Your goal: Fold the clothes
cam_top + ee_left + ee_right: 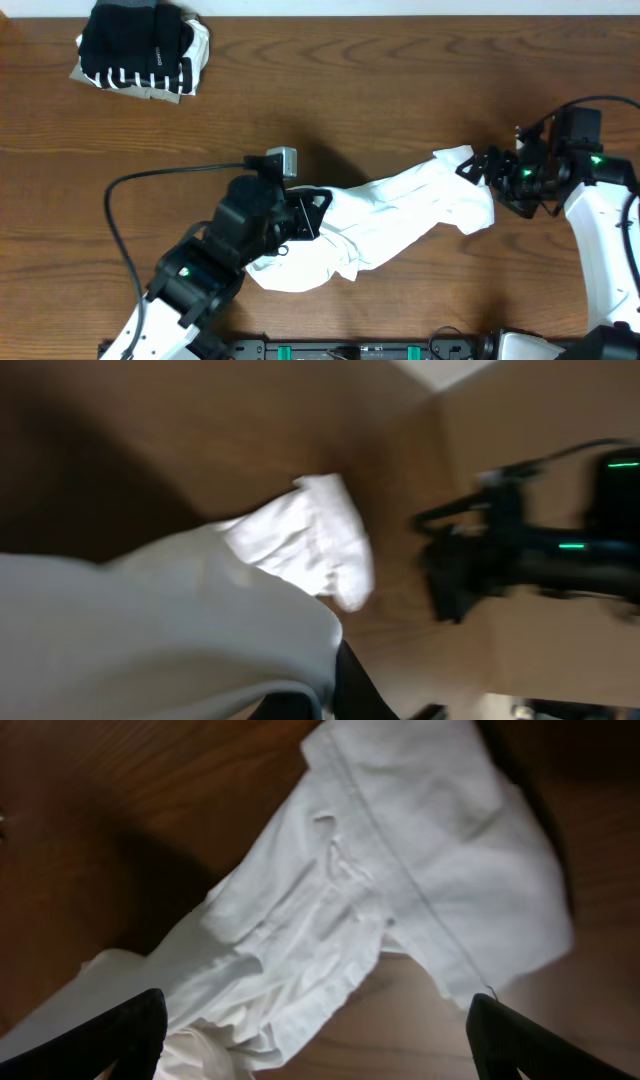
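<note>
A crumpled white T-shirt (pixel 400 215) lies stretched across the wooden table between my two arms. My left gripper (pixel 308 216) is shut on the shirt's left part; in the left wrist view the white cloth (pixel 150 630) bunches over the gripper (pixel 335 705) and hides most of its fingers. My right gripper (pixel 478 168) hovers at the shirt's right end, open. In the right wrist view its dark fingertips (pixel 130 1030) stand wide apart on either side of a hemmed fold of the shirt (pixel 400 870), holding nothing.
A stack of folded clothes (pixel 145 45), black, black-and-white striped and beige, sits at the table's far left corner. A black cable (pixel 120 200) loops over the table beside my left arm. The table's back edge (pixel 400 12) runs along the top.
</note>
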Robot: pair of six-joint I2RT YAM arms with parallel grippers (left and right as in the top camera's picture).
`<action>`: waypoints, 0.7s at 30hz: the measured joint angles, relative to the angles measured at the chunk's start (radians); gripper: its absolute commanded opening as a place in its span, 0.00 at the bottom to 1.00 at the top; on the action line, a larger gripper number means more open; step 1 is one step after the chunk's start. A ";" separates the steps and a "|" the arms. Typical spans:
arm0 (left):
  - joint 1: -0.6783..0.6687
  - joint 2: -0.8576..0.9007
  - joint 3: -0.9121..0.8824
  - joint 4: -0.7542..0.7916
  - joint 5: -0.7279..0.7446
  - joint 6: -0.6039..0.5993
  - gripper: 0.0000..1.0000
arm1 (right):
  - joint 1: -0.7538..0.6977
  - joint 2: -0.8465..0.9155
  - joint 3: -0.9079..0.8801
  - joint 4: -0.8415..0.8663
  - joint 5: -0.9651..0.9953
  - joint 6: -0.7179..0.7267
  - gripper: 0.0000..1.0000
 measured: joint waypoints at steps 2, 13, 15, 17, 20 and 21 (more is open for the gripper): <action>0.000 -0.022 0.027 0.002 0.012 0.000 0.06 | 0.028 0.000 -0.012 0.029 -0.001 0.019 0.94; 0.000 -0.116 0.195 -0.051 0.042 -0.003 0.06 | 0.125 0.000 -0.031 0.143 -0.018 0.153 0.95; 0.000 -0.124 0.211 -0.069 0.042 -0.003 0.06 | 0.127 0.000 -0.031 0.153 -0.027 0.171 0.95; 0.000 -0.127 0.217 -0.084 0.042 -0.003 0.06 | 0.133 0.000 -0.031 0.163 -0.036 0.192 0.95; 0.000 -0.126 0.217 -0.110 0.042 -0.003 0.06 | 0.145 0.000 -0.031 0.173 -0.042 0.225 0.95; 0.000 -0.126 0.217 -0.118 0.042 -0.003 0.06 | 0.150 0.000 -0.031 0.179 -0.042 0.235 0.95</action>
